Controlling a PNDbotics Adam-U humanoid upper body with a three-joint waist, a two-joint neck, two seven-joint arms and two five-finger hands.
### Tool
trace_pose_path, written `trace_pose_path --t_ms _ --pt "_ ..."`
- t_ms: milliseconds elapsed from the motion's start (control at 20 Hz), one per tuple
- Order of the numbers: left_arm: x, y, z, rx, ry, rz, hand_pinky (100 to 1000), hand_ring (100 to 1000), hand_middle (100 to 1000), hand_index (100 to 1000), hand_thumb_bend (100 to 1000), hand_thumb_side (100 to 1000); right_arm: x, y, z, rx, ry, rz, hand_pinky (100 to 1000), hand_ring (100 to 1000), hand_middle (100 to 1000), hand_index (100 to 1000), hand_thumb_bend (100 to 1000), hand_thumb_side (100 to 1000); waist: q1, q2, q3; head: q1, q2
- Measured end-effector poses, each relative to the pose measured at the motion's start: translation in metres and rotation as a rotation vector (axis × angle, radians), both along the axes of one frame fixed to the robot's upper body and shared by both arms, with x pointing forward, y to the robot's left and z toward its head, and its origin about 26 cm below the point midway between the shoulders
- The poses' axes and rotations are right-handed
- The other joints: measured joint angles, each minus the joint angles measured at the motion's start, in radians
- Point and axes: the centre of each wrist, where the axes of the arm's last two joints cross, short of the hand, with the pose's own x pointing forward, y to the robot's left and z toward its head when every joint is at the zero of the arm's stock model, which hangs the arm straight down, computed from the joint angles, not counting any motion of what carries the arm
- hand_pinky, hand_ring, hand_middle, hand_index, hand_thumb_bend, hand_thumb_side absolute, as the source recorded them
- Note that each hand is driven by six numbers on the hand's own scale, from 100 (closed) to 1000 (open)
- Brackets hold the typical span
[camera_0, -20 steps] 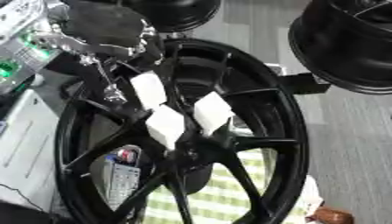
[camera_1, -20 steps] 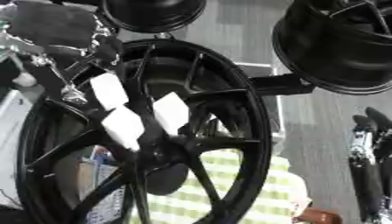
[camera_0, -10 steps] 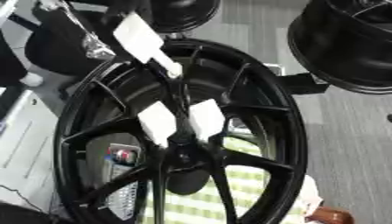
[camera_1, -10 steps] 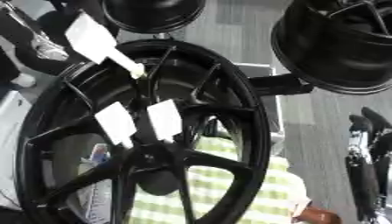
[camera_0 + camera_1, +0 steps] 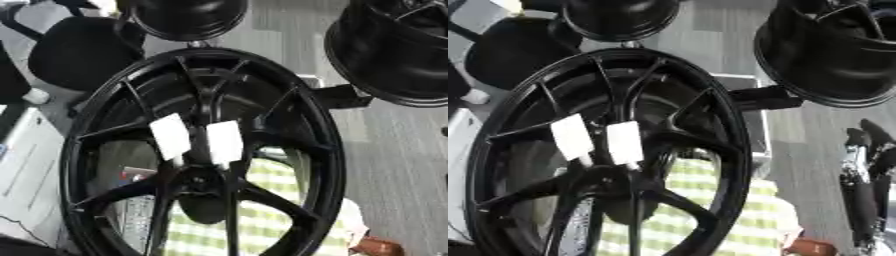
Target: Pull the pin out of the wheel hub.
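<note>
Two pins with white tags (image 5: 197,139) stick in the middle of the big black wheel hub (image 5: 203,181). The robot hand's grip cannot be told. Those two look left to pull.

Black spoked wheel hub (image 5: 206,155) lying flat, 2 white-tagged pins (image 5: 171,136) side by side above its centre.

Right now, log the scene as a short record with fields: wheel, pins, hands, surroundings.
wheel: large black spoked wheel filling the middle of the view, hub low of centre
pins: two white tagged pins standing side by side just above the hub
hands: the robot hand's grip cannot be told
surroundings: two more black rims, one at the top and one at the upper right; green-and-white checked cloth seen through the spokes
</note>
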Motion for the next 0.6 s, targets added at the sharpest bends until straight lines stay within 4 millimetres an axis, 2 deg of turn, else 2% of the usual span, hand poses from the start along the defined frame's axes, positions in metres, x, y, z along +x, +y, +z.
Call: trace_pose_path --t_ms 200,350,400,450,600 --pt "-0.007 0.043 -0.019 -0.119 0.001 0.17 609 510 346 403 100 341 0.0 -0.006 0.001 -0.018 -0.019 -0.026 944 869 700 830 100 701 -0.003 -0.011 0.003 -0.003 0.0" --pt "-0.009 0.058 -0.032 -0.158 0.011 0.229 608 512 347 404 100 331 -0.001 -0.01 0.0 -0.027 -0.028 -0.043 944 869 701 830 100 698 -0.007 -0.014 0.002 -0.004 0.0" --pt "-0.009 0.061 -0.035 -0.166 0.014 0.242 607 513 347 405 100 199 -0.001 -0.01 0.0 -0.027 -0.031 -0.047 944 869 701 830 100 696 -0.008 -0.014 0.002 -0.005 0.0" --pt "-0.01 0.065 -0.039 -0.172 0.023 0.262 608 514 348 405 100 320 -0.001 -0.011 0.0 -0.027 -0.034 -0.051 944 869 701 830 100 699 -0.009 -0.014 0.0 -0.005 0.0" --pt "-0.011 0.077 -0.053 -0.173 0.052 0.326 622 528 370 430 100 302 -0.001 -0.012 0.001 -0.029 -0.041 -0.057 944 869 701 830 100 698 -0.014 -0.014 -0.003 -0.005 0.0"
